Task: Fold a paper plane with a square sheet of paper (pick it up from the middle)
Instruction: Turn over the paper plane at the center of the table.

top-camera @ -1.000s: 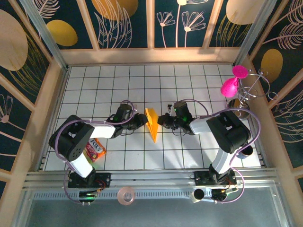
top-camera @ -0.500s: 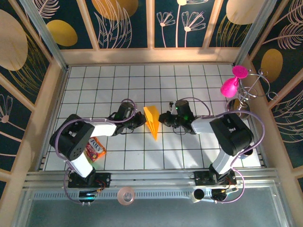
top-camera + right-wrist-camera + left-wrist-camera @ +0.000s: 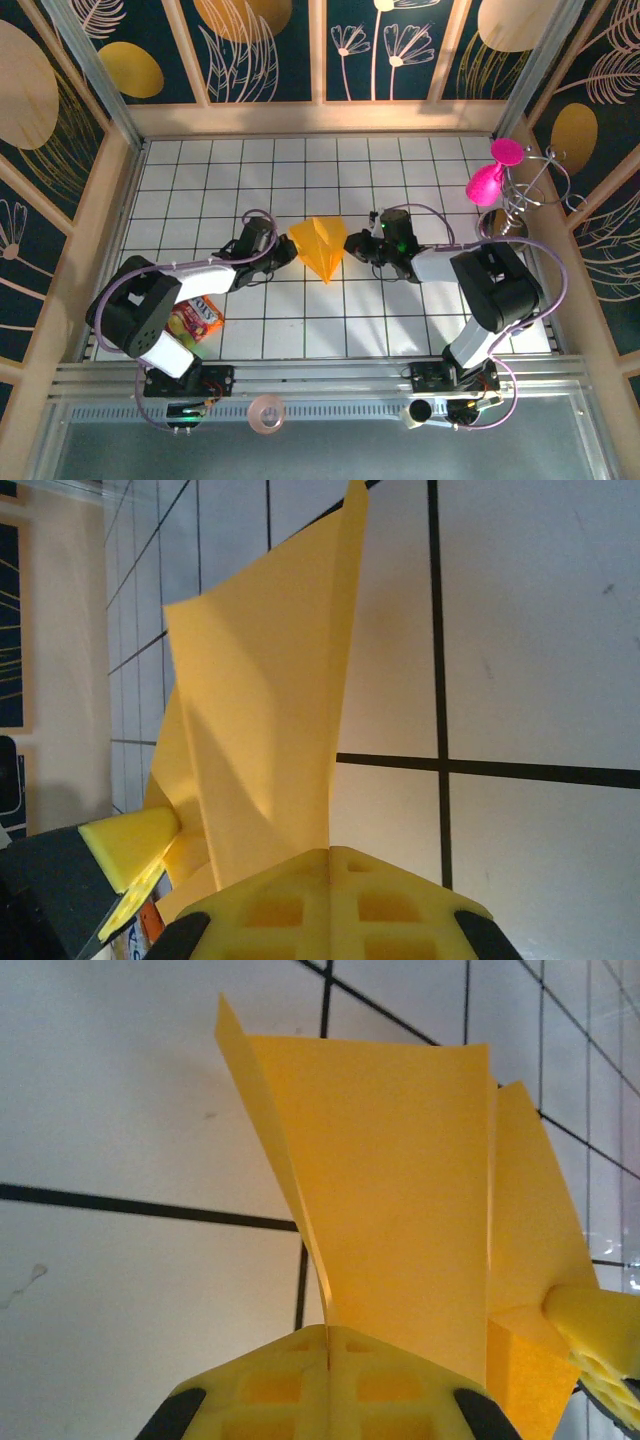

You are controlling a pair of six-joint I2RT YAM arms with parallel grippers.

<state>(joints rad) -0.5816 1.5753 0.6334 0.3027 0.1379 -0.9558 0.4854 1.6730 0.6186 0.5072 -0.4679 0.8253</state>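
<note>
The square sheet of paper, orange-yellow, is folded into a kite-shaped paper plane [image 3: 318, 247] with its tip toward the near edge. It is held spread at mid-table. My left gripper [image 3: 291, 245] is shut on its left flap and my right gripper [image 3: 348, 243] is shut on its right flap. In the left wrist view the paper [image 3: 400, 1180] rises out of the closed jaws of the left gripper [image 3: 328, 1335], with a right fingertip [image 3: 600, 1328] at the edge. In the right wrist view the flap [image 3: 260, 710] leaves the closed right gripper [image 3: 330, 855]; a left fingertip [image 3: 130, 842] shows at lower left.
A crinkly snack packet [image 3: 195, 318] lies by the left arm's base. A pink balloon-like figure [image 3: 490, 180] on a wire stand is at the right wall. A tape roll [image 3: 266, 412] sits on the near rail. Wooden walls ring the white tiled table [image 3: 250, 170].
The left gripper closed on the paper's left flap. The narrow folded dart has been pulled open into a wide kite as the grippers moved apart and slightly away from the bases.
</note>
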